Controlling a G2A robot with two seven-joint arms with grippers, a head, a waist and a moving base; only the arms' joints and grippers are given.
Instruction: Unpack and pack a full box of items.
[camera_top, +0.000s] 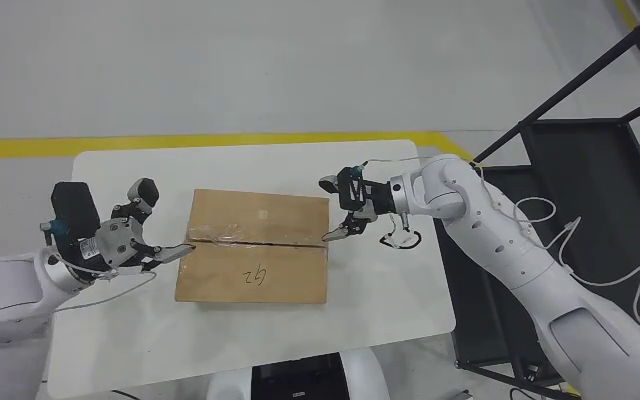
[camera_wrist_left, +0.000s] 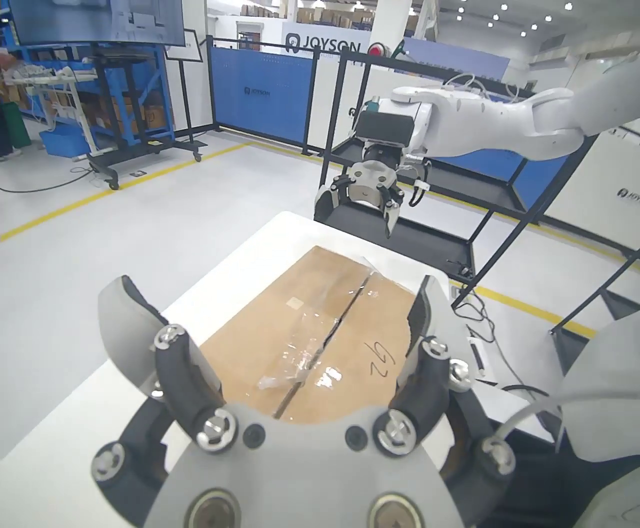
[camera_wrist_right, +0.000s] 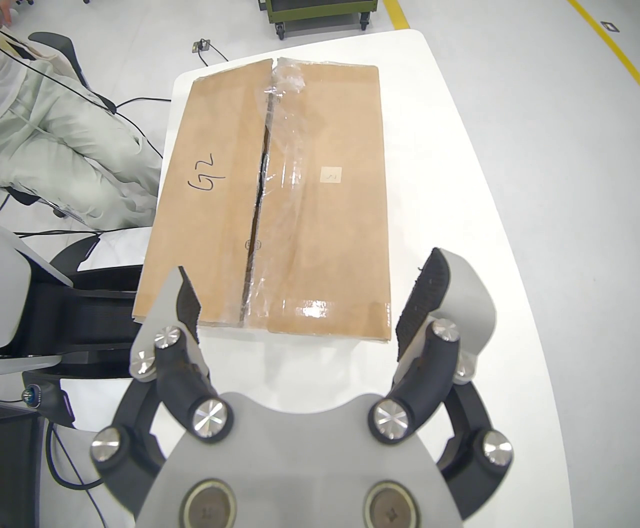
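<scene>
In the top view, one closed cardboard box (camera_top: 255, 245) is lying in the middle of the white table (camera_top: 120, 330). The two grippers are standing at its two short ends. The left gripper (camera_top: 165, 222) is spreading its fingers wide, and one fingertip is reaching the box's edge just where the middle seam ends. I cannot tell if it is touching. The right gripper (camera_top: 327, 210) is also released, with one fingertip near the other end of the same seam. Bare table is lying free along both long sides of the box and behind each gripper. One black rack (camera_top: 580, 200) is standing beside the table, behind the right arm.

In the left wrist view, the left gripper (camera_wrist_left: 272, 295) is holding nothing, and its two fingers are framing the box (camera_wrist_left: 370, 310) just ahead of it. One strip of clear tape (camera_wrist_left: 305, 345) is running along the seam, wrinkled and partly loose. Beyond the far edge of the box, the right gripper (camera_wrist_left: 357, 212) is hanging above the table's end (camera_wrist_left: 240, 250), with its fingers apart.

In the right wrist view, the right gripper (camera_wrist_right: 310, 272) is released and empty. The near edge of the box (camera_wrist_right: 325, 125) is lying just ahead of its palm, and a strip of bare table (camera_wrist_right: 440, 175) is running between them. The two top flaps are meeting in a narrow dark gap under the tape (camera_wrist_right: 280, 150). One small pale sticker (camera_wrist_right: 330, 174) and one handwritten mark (camera_wrist_right: 207, 172) are sitting on the flaps.
</scene>
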